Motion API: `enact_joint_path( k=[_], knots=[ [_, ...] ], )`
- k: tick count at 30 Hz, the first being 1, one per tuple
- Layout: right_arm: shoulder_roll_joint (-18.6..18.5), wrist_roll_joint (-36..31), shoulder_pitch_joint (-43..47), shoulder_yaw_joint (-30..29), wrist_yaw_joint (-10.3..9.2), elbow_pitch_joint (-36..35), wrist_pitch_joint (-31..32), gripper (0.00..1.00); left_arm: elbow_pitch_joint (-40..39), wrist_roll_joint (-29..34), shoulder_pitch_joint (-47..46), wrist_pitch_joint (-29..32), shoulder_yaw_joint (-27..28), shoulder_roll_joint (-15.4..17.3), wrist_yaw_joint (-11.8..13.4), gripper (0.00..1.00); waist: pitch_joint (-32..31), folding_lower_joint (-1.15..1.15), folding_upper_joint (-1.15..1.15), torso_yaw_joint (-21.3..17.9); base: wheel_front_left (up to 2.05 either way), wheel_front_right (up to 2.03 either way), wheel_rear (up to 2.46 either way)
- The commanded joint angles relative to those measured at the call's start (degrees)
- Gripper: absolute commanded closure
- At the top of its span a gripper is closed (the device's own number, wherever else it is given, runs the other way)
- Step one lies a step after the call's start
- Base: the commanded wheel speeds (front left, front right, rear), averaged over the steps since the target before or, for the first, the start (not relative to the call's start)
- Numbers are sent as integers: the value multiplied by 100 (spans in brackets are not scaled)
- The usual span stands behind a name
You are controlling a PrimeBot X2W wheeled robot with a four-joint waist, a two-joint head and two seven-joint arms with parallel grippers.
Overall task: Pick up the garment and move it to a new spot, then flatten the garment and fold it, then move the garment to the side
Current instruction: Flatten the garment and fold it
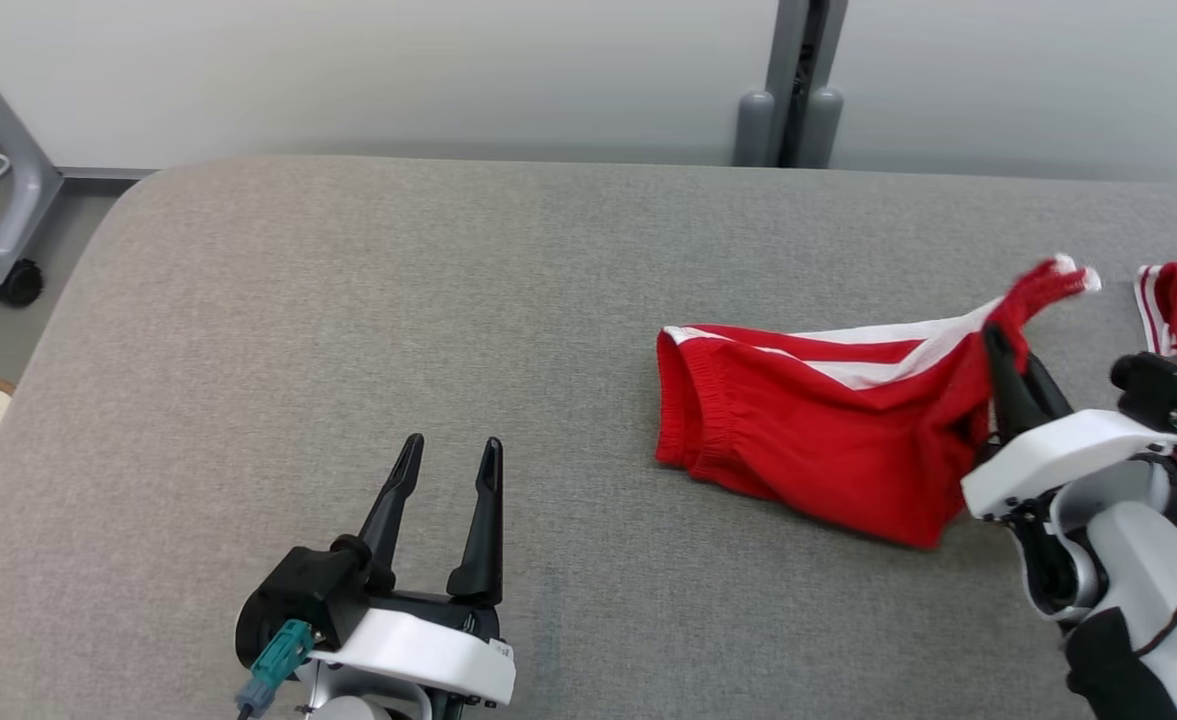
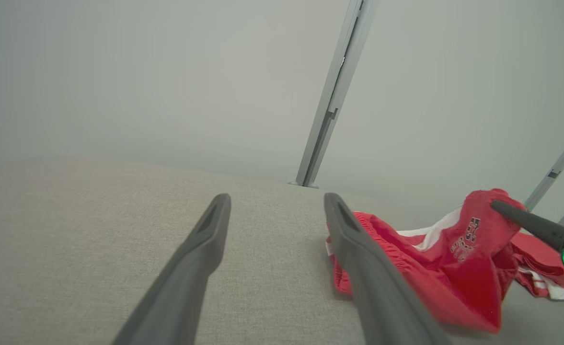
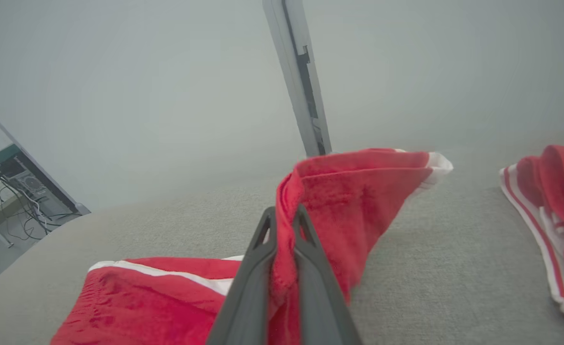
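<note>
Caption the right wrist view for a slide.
Right gripper shut on a raised fold of red shorts; a second red garment lies apart on the grey surface.

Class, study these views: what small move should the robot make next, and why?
Probably move the right gripper left and down, folding the red shorts over: its fingers are shut on one end, while most of the cloth lies on the grey table.

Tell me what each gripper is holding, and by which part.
Right gripper is shut on the red shorts, pinching a bunched fold at the leg end, away from the waistband. Left gripper is open, holding nothing.
</note>
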Motion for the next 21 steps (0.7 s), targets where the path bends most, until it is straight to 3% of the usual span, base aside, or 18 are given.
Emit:
enact_joint_path(
  k=[1,11,21],
  knots=[
    [39,-77,68,51,-1,-150,-24,100,-8,-17,5,-24,10,23,13,0,-37,0,0,80,0,0,0],
    [437,-288,41,485,-1,-707,201,100,-1,-62,43,-24,-25,23,12,0,-89,0,0,347,0,0,0],
    [700,-396,269,887,0,-728,484,100,-22,-131,87,-24,-73,23,23,0,-98,0,0,600,0,0,0]
  ],
)
